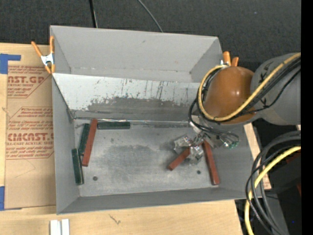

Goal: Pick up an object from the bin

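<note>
Where the bin (146, 197) floor lies nearest the camera, two sticks reach towards the front wall: a dark green stick (76, 166) on the left and a long red-brown stick (211, 163) on the right. Just beyond, right of centre, lies the short red-brown stick (177, 160), set at a slant, its far end running under the gripper (193, 147). The gripper is down near the floor at that end, and the long red-brown stick passes just beside it. Whether the claw is spread, pressed together or pinching the short stick cannot be told, because cables and metal parts cover the contact.

Procedure, judged from this position:
1. Treat the short red-brown stick as the target, as it lies nearest the claw.
2. Close across its narrow width, not along its length.
3. Keep the long red-brown stick outside the grip; it is close enough to be dragged.
4. Lift straight up. A grip at one end may let the stick swing or slip.

Further back on the left, a second red-brown stick (88, 146) and a second green stick (84, 133) lie side by side. A third green stick (113, 125) lies along the foot of the rear wall. All three are well apart from the gripper.
</note>
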Motion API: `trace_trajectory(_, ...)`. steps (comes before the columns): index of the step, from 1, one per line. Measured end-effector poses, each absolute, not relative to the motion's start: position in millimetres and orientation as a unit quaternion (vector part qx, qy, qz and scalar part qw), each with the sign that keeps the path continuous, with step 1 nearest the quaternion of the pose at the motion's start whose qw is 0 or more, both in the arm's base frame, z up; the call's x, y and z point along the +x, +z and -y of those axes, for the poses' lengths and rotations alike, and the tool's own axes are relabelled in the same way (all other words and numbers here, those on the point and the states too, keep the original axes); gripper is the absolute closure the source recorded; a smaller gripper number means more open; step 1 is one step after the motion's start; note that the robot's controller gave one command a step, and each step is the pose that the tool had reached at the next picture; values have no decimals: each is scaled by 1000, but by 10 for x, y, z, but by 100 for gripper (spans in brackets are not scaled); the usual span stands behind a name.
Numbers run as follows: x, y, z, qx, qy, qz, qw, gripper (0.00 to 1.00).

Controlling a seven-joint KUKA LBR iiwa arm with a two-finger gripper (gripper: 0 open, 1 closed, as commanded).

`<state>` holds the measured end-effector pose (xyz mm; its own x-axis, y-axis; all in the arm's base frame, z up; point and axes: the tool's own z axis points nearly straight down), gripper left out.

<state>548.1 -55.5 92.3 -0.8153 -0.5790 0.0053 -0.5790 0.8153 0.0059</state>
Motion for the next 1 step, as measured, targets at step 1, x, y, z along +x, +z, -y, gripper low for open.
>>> trace_trajectory(1,5482,1154,554,304,-2,953,3,100)
